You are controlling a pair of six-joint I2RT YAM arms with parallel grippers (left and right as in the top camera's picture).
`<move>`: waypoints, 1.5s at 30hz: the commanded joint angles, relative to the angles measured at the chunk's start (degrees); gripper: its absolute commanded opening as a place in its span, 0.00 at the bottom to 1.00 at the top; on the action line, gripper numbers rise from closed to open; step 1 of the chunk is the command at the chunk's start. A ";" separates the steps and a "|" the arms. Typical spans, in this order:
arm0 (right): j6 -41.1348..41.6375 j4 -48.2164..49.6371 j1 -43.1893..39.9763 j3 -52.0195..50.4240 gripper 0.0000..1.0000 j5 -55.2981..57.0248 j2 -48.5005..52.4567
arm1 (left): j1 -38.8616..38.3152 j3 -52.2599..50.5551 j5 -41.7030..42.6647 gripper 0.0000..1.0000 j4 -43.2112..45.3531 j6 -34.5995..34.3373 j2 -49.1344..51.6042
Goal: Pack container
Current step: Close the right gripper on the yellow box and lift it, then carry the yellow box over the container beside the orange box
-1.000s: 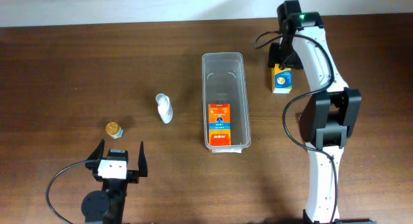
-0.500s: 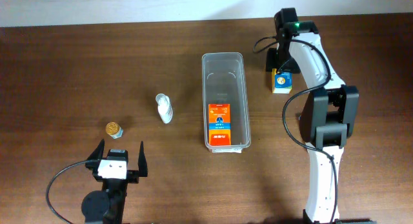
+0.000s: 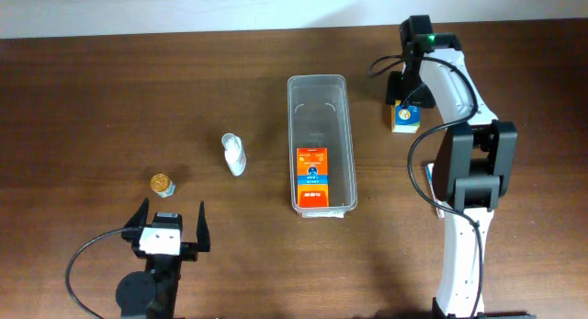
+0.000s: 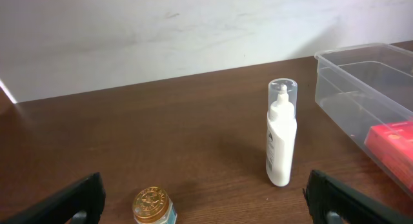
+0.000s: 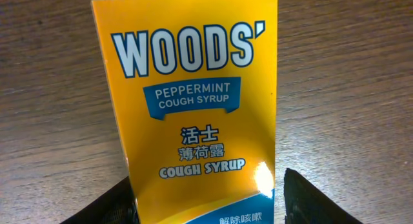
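Observation:
The container (image 3: 292,144) is a long clear bin at the table's middle, with an orange and red box (image 3: 312,176) lying in its near half. Its corner shows in the left wrist view as the container (image 4: 361,75). At the far right, my right gripper (image 3: 405,104) points down over a yellow cough syrup box (image 3: 404,119). In the right wrist view that box (image 5: 193,88) fills the space between the fingers of the right gripper (image 5: 206,208), which is not yet shut on it. My left gripper (image 3: 171,225) stands open near the front left edge, holding nothing.
A white bottle with a clear cap (image 3: 234,154) stands left of the bin, also seen as the bottle (image 4: 281,137). A small gold-lidded jar (image 3: 163,183) sits nearer my left gripper, and shows as the jar (image 4: 153,206). A pale wall runs along the table's far edge.
The right arm's wrist has shifted slightly over the yellow box, which now sits a little nearer and to the right. The left arm has not moved.

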 commanded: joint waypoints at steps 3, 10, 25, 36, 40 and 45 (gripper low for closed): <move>-0.37 0.20 -0.35 -0.35 0.61 -1.95 1.33 | 0.28 -0.63 0.22 0.99 0.00 0.92 -0.28; -0.37 0.42 -0.20 -0.35 0.61 -2.58 2.25 | 0.28 -0.63 0.22 0.99 0.00 0.92 -0.28; -0.13 0.07 -0.22 0.81 0.41 -3.30 1.75 | 0.28 -0.63 0.22 0.99 0.00 0.92 -0.28; -0.13 -13.07 -0.07 18.88 0.41 -9.79 0.07 | 0.28 -0.63 0.22 0.99 0.00 0.92 -0.28; -0.07 -22.53 -0.02 28.52 0.41 -12.68 0.07 | 0.28 -0.63 0.22 0.99 0.00 0.92 -0.28; 2.08 -32.30 0.59 41.00 0.41 -14.84 0.07 | 0.28 -0.63 0.22 1.00 0.00 0.92 -0.28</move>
